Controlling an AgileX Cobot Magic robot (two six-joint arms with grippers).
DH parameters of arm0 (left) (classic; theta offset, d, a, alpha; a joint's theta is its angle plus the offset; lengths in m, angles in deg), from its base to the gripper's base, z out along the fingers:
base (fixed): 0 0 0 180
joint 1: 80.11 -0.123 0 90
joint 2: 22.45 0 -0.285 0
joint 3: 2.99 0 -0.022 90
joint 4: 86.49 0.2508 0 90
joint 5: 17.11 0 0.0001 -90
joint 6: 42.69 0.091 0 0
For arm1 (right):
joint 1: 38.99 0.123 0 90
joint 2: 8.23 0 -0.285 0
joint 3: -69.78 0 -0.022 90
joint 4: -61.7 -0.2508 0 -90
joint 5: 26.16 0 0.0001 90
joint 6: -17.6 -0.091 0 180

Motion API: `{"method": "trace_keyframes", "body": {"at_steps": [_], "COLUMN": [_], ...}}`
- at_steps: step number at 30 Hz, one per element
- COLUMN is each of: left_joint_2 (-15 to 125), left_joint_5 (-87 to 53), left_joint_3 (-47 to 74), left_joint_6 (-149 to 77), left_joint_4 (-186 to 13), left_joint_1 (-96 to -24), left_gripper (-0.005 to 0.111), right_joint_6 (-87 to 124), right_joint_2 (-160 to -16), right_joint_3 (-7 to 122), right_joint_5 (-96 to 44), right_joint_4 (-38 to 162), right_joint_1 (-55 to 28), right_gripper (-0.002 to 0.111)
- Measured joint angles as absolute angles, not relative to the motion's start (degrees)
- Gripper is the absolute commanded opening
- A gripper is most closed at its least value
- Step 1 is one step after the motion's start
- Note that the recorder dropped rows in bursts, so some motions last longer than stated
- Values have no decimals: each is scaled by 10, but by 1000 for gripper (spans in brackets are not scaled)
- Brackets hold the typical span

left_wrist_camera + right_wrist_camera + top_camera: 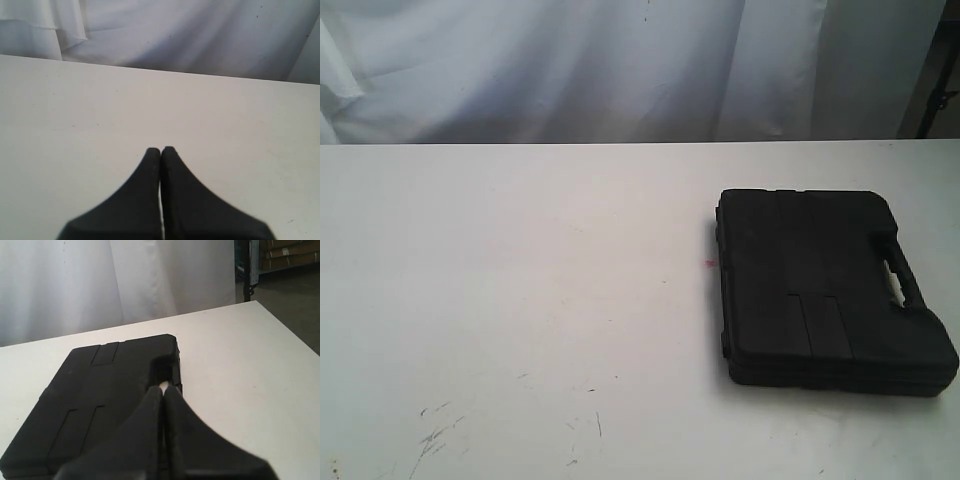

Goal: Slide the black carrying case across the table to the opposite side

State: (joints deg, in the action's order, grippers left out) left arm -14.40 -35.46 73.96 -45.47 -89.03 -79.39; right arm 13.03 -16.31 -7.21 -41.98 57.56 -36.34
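The black carrying case (830, 285) lies flat on the right part of the white table (520, 280), its handle (898, 272) toward the right edge. Neither arm shows in the exterior view. In the right wrist view the case (100, 390) lies just ahead, and my right gripper (163, 389) is shut with nothing between its fingers, its tips over the case's handle side. Over bare tabletop (100, 110), the left wrist view has my left gripper (161, 150) shut and empty.
A tiny red spot (709, 263) marks the table just left of the case. Dark scuff marks (438, 432) lie near the front left. White curtains (570, 60) hang behind the far edge. The table's right edge (285, 332) drops to a dark floor.
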Motion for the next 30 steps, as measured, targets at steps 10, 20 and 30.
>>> {"method": "trace_keyframes", "body": {"at_steps": [10,20,30], "left_joint_2": [-144,-144,-144], "left_joint_5": [-355,-355,-355], "left_joint_3": [740,740,740], "left_joint_6": [-455,-455,-455], "left_joint_4": [-890,-890,-890], "left_joint_1": [-794,-794,-794], "left_gripper": [0,0,0], "right_joint_6": [132,132,132], "right_joint_2": [-163,-163,-163], "right_joint_3": [-72,-72,-72], "right_joint_5": [-449,-460,-461], "right_joint_4": [611,617,617], "right_joint_1": [-363,-363,-363], "right_gripper": [0,0,0]}}
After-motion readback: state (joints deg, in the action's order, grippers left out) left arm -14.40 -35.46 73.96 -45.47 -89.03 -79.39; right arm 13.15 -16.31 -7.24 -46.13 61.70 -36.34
